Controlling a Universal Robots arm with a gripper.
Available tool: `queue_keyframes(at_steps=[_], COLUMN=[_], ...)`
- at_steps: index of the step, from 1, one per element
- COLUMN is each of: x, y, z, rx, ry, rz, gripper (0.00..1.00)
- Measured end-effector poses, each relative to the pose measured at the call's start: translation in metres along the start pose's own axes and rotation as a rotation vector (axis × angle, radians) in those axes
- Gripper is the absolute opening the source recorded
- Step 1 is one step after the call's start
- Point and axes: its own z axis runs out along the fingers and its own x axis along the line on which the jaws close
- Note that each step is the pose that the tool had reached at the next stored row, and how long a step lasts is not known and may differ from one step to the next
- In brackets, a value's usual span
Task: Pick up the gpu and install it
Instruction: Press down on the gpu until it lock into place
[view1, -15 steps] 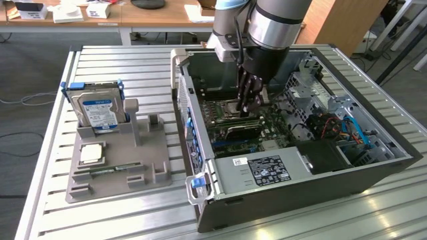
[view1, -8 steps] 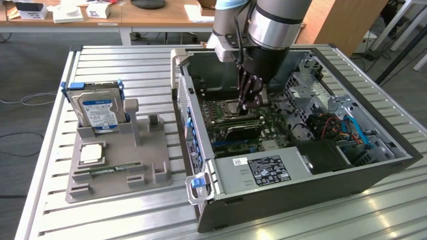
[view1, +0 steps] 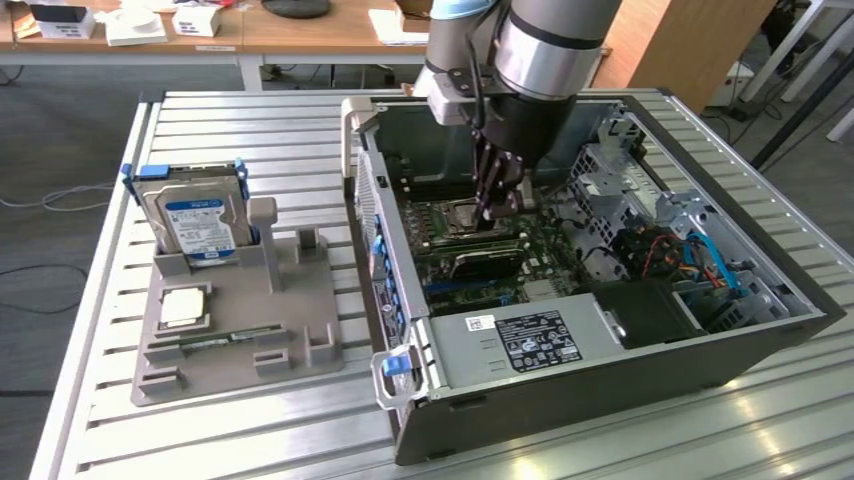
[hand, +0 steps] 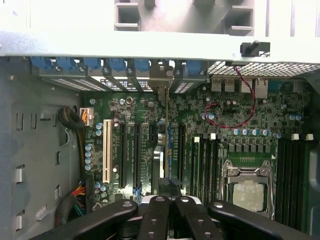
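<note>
Gripper (view1: 497, 205) shut on nothing over mobo slots (hand: 127, 150), hdd (view1: 198, 222) well apart.

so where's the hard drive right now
Exterior view's left: the hard drive stands upright at the far end of the grey holder, beside the open computer case.

The claw (view1: 497, 205) hangs inside the open computer case (view1: 747, 345), hemmed by the case's rear wall (view1: 367, 215) on the exterior view's left and the drive cage (view1: 621, 165) on its right. Below it the motherboard (hand: 200, 130) leaves narrow lanes between upright expansion slots (hand: 121, 155). Outside, the slatted worktop (view1: 240, 435) offers open room around the grey parts holder (view1: 234, 345).
</note>
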Motion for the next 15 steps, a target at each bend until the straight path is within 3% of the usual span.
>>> queue_keyframes(at_steps=[9,15], x=[0.001,0.001], y=[0.0031,0.0118], z=[0.0025,0.0062], rx=[0.0001,0.0001], ry=[-0.0001,0.0000], rz=[0.000,0.000], gripper=[0.11,0.11])
